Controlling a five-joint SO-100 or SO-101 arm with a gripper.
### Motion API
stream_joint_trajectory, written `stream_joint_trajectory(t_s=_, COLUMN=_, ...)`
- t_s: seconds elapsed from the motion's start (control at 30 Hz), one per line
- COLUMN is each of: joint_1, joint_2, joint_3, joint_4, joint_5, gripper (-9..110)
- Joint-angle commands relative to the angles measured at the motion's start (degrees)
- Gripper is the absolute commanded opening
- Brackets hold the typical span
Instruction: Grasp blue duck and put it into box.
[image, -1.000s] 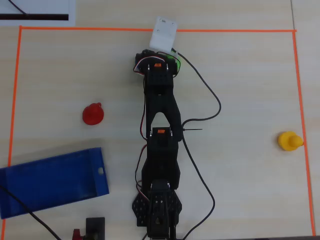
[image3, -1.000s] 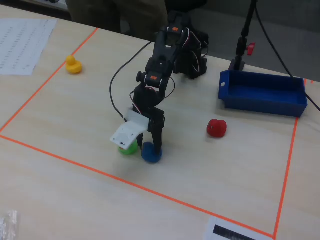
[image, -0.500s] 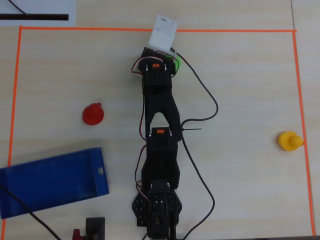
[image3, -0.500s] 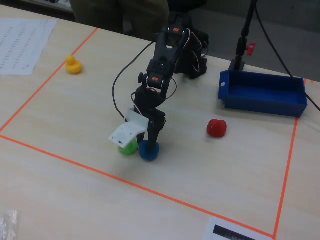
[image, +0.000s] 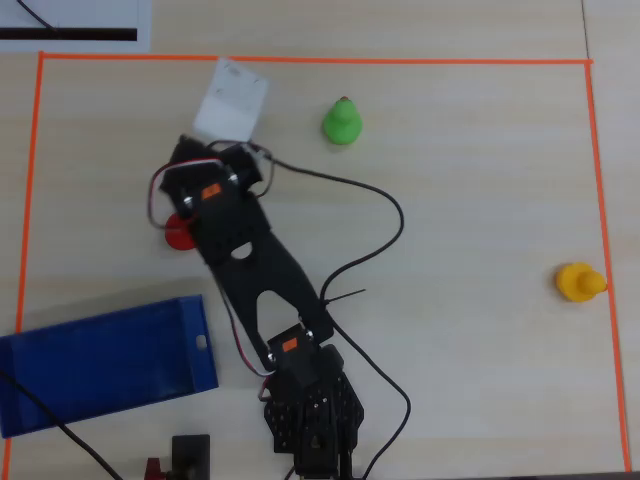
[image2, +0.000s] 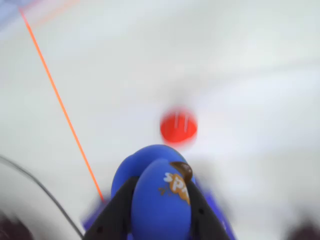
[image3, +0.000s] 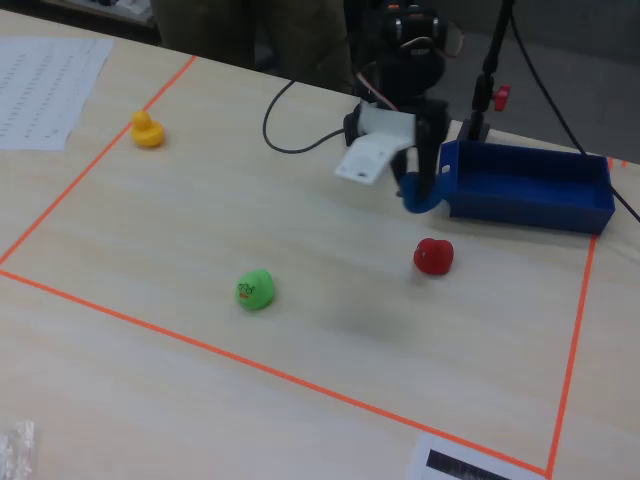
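Note:
My gripper (image2: 159, 212) is shut on the blue duck (image2: 160, 197), with a black finger on each side of its glossy body. In the fixed view the gripper (image3: 422, 195) holds the duck (image3: 418, 205) above the table, just left of the box (image3: 530, 215). The box is a dark-blue low-walled tray; in the overhead view it (image: 100, 365) lies at the lower left. There the arm hides the duck.
A red duck (image3: 433, 256) sits on the table below the gripper and also shows in the wrist view (image2: 178, 126) and the overhead view (image: 178, 232). A green duck (image: 342, 122) and a yellow duck (image: 578, 282) stand farther off. Orange tape (image: 300, 60) frames the work area.

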Motion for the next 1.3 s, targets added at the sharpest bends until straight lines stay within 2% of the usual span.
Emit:
stream_joint_trajectory(t_s=0.0, joint_1=-19.07, joint_2=5.19, joint_3=6.15, joint_4=2.11, joint_5=-0.97, gripper=0)
stream_joint_trajectory(t_s=0.23, joint_1=-33.75, joint_2=10.2, joint_3=18.37, joint_4=0.18, joint_5=0.18, gripper=0)
stream_joint_trajectory(t_s=0.4, joint_1=-36.91, joint_2=11.07, joint_3=21.88, joint_4=-1.14, joint_5=5.98, gripper=2)
stream_joint_trajectory(t_s=0.53, joint_1=-35.95, joint_2=12.66, joint_3=29.0, joint_4=-4.48, joint_5=5.45, gripper=17)
stream_joint_trajectory(t_s=0.6, joint_1=-35.77, joint_2=13.01, joint_3=32.17, joint_4=-5.54, joint_5=5.27, gripper=33)
stream_joint_trajectory(t_s=0.67, joint_1=-34.8, joint_2=13.8, joint_3=34.45, joint_4=-6.59, joint_5=4.66, gripper=37)
stream_joint_trajectory(t_s=0.73, joint_1=-31.38, joint_2=15.47, joint_3=35.07, joint_4=-7.73, joint_5=3.25, gripper=32)
stream_joint_trajectory(t_s=0.87, joint_1=-15.38, joint_2=18.28, joint_3=29.88, joint_4=-10.11, joint_5=-3.43, gripper=0)
stream_joint_trajectory(t_s=0.97, joint_1=-0.62, joint_2=24.7, joint_3=33.05, joint_4=-20.83, joint_5=-12.92, gripper=0)
stream_joint_trajectory(t_s=1.07, joint_1=10.72, joint_2=34.72, joint_3=47.9, joint_4=-39.02, joint_5=-21.09, gripper=0)
stream_joint_trajectory(t_s=1.27, joint_1=19.69, joint_2=53.09, joint_3=77.7, joint_4=-57.39, joint_5=-23.91, gripper=0)
